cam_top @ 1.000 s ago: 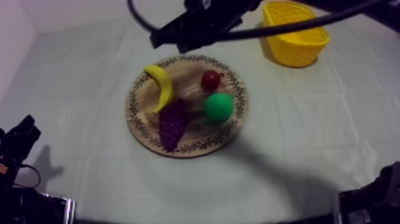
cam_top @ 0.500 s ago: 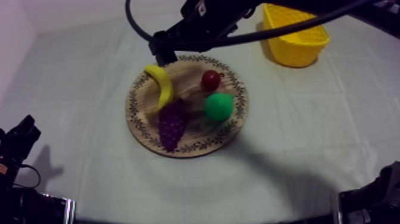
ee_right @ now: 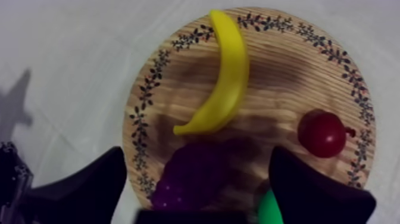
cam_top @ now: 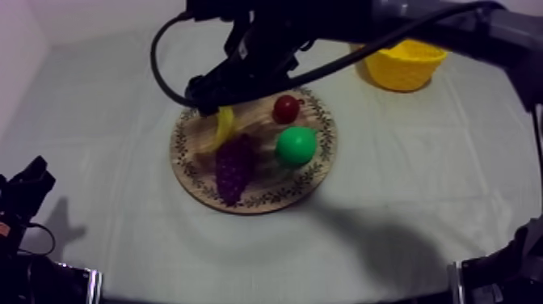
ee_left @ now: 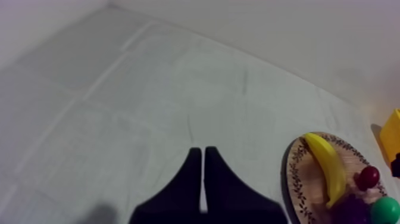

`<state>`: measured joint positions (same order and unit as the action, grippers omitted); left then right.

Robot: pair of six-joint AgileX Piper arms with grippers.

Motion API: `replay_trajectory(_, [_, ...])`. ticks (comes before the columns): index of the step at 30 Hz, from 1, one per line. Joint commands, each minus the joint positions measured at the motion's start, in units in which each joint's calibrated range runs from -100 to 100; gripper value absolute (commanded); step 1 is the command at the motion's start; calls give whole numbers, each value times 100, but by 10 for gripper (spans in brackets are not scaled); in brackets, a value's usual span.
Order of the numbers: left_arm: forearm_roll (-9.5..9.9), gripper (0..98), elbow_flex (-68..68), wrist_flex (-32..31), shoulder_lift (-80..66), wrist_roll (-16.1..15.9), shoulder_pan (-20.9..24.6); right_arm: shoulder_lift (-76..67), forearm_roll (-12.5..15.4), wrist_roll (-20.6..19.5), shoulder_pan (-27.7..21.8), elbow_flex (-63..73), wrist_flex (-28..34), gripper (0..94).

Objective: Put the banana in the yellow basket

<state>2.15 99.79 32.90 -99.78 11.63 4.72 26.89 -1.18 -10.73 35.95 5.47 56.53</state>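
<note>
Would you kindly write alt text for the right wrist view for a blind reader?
The open right gripper hovers over a round wooden board holding a banana, a bunch of grapes and a small red fruit. The banana lies untouched.

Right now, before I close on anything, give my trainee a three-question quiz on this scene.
1. True or false: the banana already lies in the yellow basket.
2. The right gripper, over the wooden board, is: A open; B shut on the banana; C shut on nothing.
3. Fill in: the fruit closest to the banana is the ____.
Key: 1 false; 2 A; 3 grapes.
</note>
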Motion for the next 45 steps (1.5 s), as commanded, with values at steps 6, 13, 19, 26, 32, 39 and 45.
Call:
replay_trajectory(6, [3,1,-1,0,-5,0,2,907,-270,-166,46,671,49,660])
replay_trajectory(13, [3,1,-1,0,-5,1,2,1709,-464,-244,5,1666,309,662])
replay_trajectory(19, [3,1,-1,0,-5,2,2,2206,-551,-261,-46,2233,486,662])
replay_trajectory(26, [3,1,-1,0,-5,2,2,2593,-618,-229,-94,2710,620,656])
replay_trajectory(32, [3,1,-1,0,-5,2,2,2779,-630,-169,-145,2911,652,646])
replay_trajectory(39, [3,1,-1,0,-5,2,2,2934,-680,-122,-160,3019,577,613])
replay_trajectory(45, [3,1,-1,0,-5,0,2,3016,-757,-104,-139,2951,448,524])
